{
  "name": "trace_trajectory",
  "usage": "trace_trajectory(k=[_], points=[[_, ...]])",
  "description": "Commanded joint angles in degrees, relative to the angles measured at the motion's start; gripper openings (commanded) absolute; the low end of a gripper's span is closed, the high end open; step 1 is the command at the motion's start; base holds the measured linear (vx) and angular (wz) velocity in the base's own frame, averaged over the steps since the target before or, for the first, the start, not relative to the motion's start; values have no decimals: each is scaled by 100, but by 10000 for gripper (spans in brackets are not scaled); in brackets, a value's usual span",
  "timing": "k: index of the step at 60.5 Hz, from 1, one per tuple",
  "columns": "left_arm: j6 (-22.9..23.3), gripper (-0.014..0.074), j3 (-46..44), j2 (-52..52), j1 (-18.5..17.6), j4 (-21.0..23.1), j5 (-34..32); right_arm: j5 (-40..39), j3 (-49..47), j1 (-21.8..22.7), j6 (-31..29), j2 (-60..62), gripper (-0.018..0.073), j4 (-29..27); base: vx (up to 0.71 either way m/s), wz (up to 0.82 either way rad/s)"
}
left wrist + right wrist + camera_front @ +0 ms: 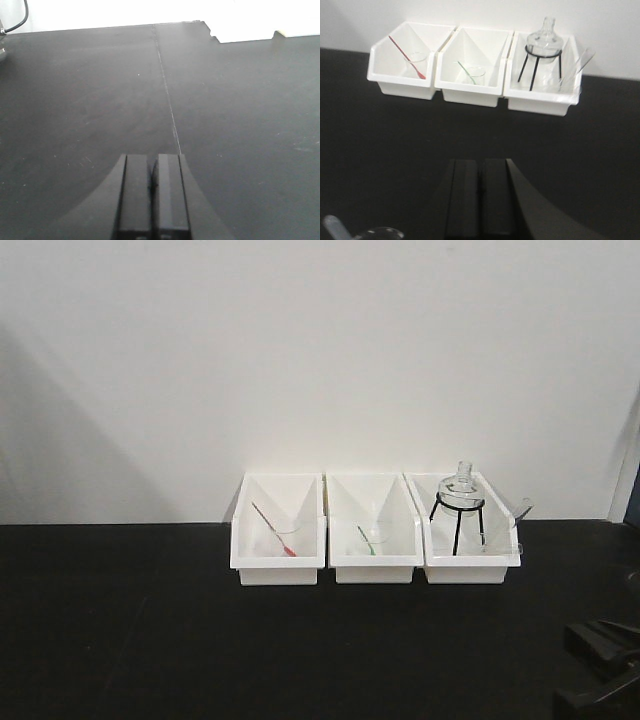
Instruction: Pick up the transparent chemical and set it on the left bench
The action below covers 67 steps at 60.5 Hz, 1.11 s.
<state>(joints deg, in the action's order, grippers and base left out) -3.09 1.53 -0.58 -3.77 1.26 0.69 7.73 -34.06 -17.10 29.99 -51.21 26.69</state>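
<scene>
Transparent chemical, as we make it out, sits faintly in the rightmost white bin, just beside the flask on its black tripod. That bin stands with two others on the black bench, against the white wall. We see the right gripper closed and empty, well short of the bins. The left gripper is likewise closed and empty over bare worktop.

Matte black bench; glossy white plastic bins; clear glass flask.
</scene>
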Motion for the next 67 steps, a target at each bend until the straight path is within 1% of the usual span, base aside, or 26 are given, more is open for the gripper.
trace_trajectory(k=[1, 5, 9, 11, 14, 17, 20, 26, 31, 42, 50, 67], points=[[45, -3, 93, -110, -10, 4, -449, -252, -127, 9, -396, 256, -8, -870, 0, 0], [45, -3, 93, -110, -10, 4, -449, -257, 106, 9, -1108, 647, -8, -1309, 0, 0], [45, -3, 93, -110, -10, 4, -449, -376, 465, 19, -1542, 1074, -8, -1485, 0, 0], [45, -3, 93, -110, -10, 4, -449, -469, 718, 74, -1638, 1330, -8, -1529, 0, -1], [45, -3, 93, -110, -10, 4, -449, -564, 1115, 211, -1639, 1719, -8, -1702, 0, -1], [45, -3, 93, -110, -10, 4, -449, -655, 1524, 501, -1562, 2112, -8, -1977, 0, 0], [45, -3, 93, -110, -10, 4, -449, -773, 1965, 788, -1487, 2556, -8, -2066, 0, 0], [45, -3, 93, -110, -10, 4, -449, -773, 2555, 1253, -1488, 3283, -8, -2006, 0, 0], [45, -3, 93, -110, -10, 4, -449, -773, 2958, 1469, -1500, 3959, -8, -1917, 0, 0], [45, -3, 93, -110, -10, 4, -449, -773, 3608, 1496, -1500, 5271, -8, -1934, 0, 0], [45, -3, 93, -110, -10, 4, -449, -557, 3622, 1496, -1500, 5185, -8, -1902, 0, 0], [45, -3, 93, -110, -10, 4, -449, -554, 3622, 1491, -1500, 5251, -8, -1902, 0, 0]])
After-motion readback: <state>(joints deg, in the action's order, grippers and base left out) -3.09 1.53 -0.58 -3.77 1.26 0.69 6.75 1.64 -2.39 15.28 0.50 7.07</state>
